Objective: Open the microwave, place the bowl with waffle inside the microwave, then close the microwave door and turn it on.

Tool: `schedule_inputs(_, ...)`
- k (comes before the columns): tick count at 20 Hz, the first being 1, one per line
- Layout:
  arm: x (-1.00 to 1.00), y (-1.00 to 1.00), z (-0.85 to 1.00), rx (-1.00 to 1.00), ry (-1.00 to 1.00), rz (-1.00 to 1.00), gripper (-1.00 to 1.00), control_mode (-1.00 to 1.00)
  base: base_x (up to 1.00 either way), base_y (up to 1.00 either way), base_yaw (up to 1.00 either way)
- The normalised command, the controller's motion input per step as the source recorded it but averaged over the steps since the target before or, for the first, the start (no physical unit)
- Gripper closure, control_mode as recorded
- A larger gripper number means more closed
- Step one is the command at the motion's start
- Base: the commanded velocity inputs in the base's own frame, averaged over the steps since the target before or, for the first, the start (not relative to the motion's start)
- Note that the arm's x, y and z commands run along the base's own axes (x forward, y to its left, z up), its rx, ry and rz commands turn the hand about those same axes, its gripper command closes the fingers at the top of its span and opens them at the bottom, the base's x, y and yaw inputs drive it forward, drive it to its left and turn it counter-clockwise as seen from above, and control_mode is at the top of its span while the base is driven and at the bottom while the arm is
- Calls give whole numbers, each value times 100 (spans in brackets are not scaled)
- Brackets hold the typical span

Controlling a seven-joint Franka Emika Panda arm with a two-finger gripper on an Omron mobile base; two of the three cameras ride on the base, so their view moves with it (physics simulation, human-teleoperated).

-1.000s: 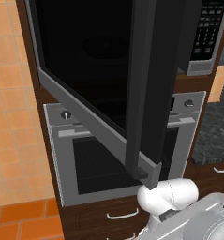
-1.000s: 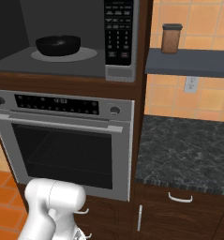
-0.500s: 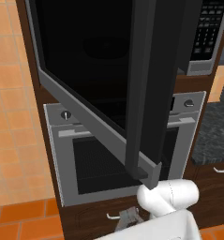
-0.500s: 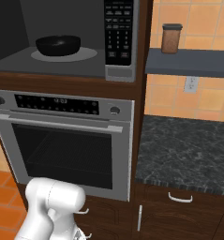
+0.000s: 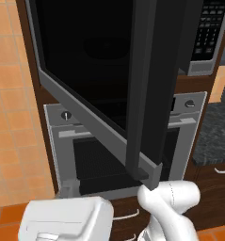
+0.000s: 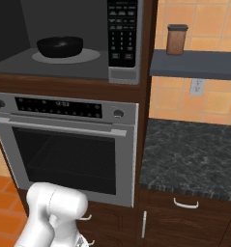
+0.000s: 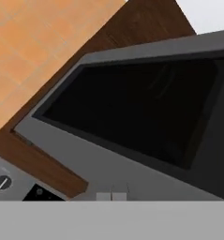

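Nothing in the kitchen has shifted over the last second, but a big white block of the robot's arm has swung up into the lower left corner of the left base view, where there was only floor tile before. Biggest thing on show: the wide grey-framed microwave (image 6: 64,43) with its dark keypad panel (image 6: 122,31), cavity wide open. Next, the microwave door (image 5: 92,70), a large black glass panel with a grey lower edge, swung out towards the robot, its tall black vertical handle (image 5: 147,89) running top to bottom on the near, free edge. Below sits the grey oven (image 6: 64,140) with round knobs.

Smallest of all, the shallow round black bowl (image 6: 60,46) is already inside, resting on the turntable near the middle of the cavity floor; from here I can't make out the waffle in it. So placing looks done, and closing the door would be next.

The gripper (image 7: 111,196) is clenched shut with nothing in it, its tips barely poking up at the bottom of the hand view. It sits low, below the door's grey lower edge, looking up at the glass. The door lies above and ahead, so I'd judge the push must land on its outer face and drive it back towards the cavity. The hinge side is hidden.
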Motion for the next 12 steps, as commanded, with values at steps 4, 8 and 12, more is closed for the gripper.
schedule_inputs(4,100,3,11,-12,-5,-18,100,-100,0,0,0)
schedule_inputs(8,100,-6,20,-5,-5,-15,100,-100,0,0,0)
schedule_inputs(12,97,-41,55,-1,-9,-9,100,-100,0,0,0)
